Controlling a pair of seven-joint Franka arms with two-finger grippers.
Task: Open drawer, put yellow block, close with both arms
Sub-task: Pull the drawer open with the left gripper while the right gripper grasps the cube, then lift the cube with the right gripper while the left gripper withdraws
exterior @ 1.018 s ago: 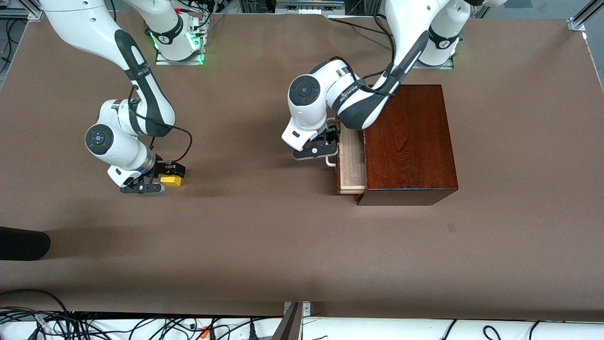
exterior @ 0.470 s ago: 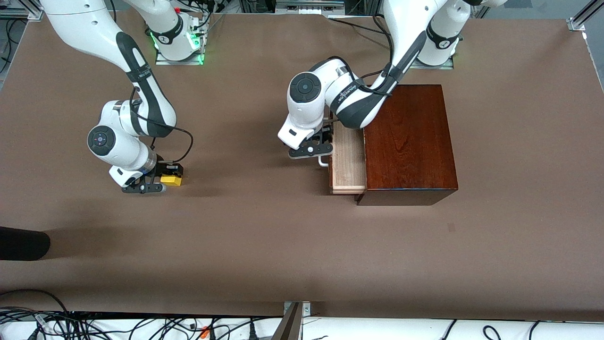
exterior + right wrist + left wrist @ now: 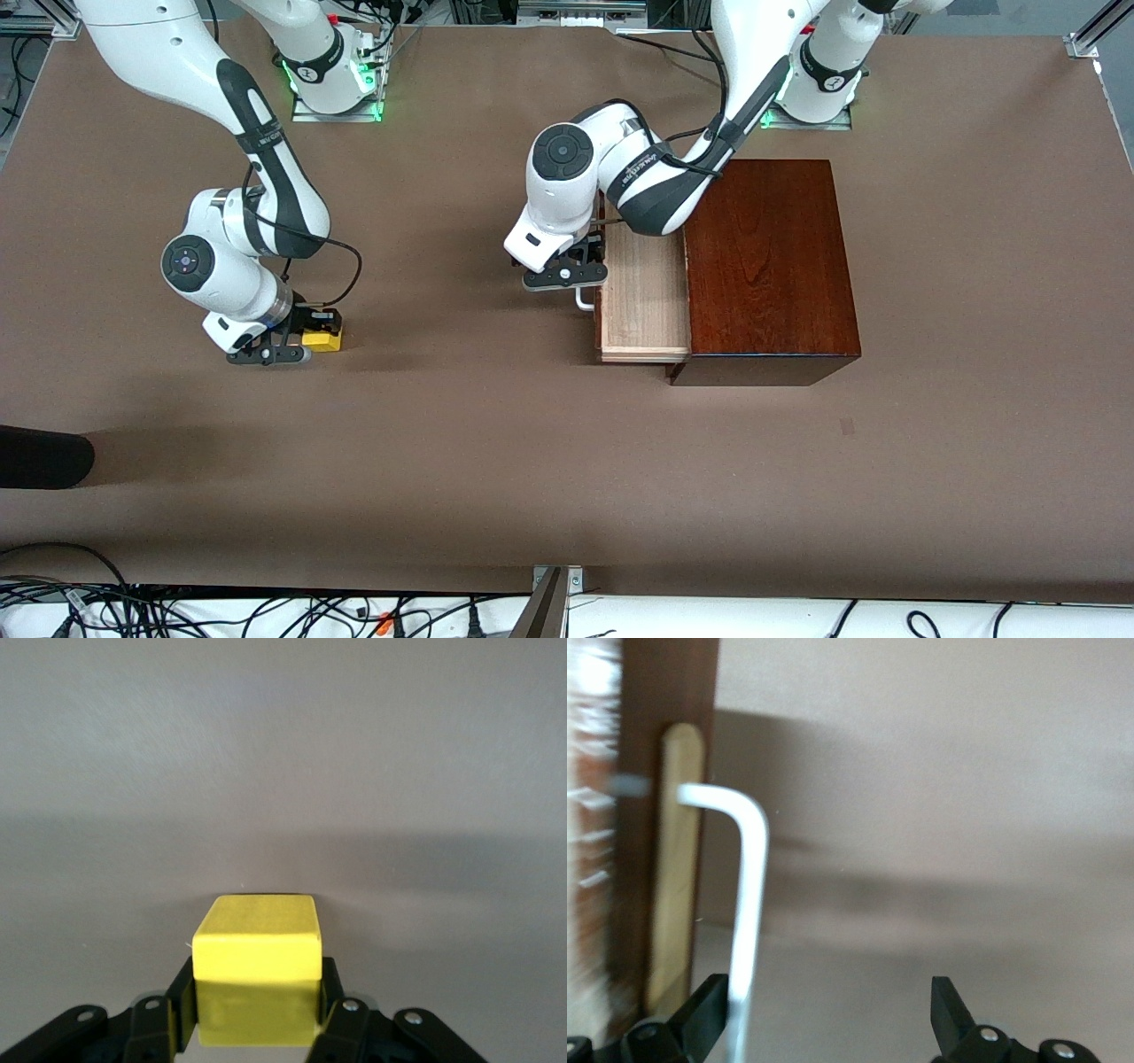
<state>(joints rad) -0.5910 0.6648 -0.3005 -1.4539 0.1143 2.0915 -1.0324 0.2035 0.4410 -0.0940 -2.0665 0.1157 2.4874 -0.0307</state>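
Pale plywood drawer (image 3: 645, 301) standing open, nothing showing inside, left tool (image 3: 833, 1014) spread around its white U-shaped handle (image 3: 749, 904), right tool (image 3: 257, 1014) pinching smooth yellow block (image 3: 257, 979) on brown worktop (image 3: 496, 443)

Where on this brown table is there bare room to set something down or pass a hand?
Bare tabletop spans the whole strip nearer the front camera than the glossy reddish-brown wooden box, and between both arms. It is crowded at the pale plywood drawer, where the left gripper hooks the white U-shaped handle, and around the right gripper, shut on the small yellow block.
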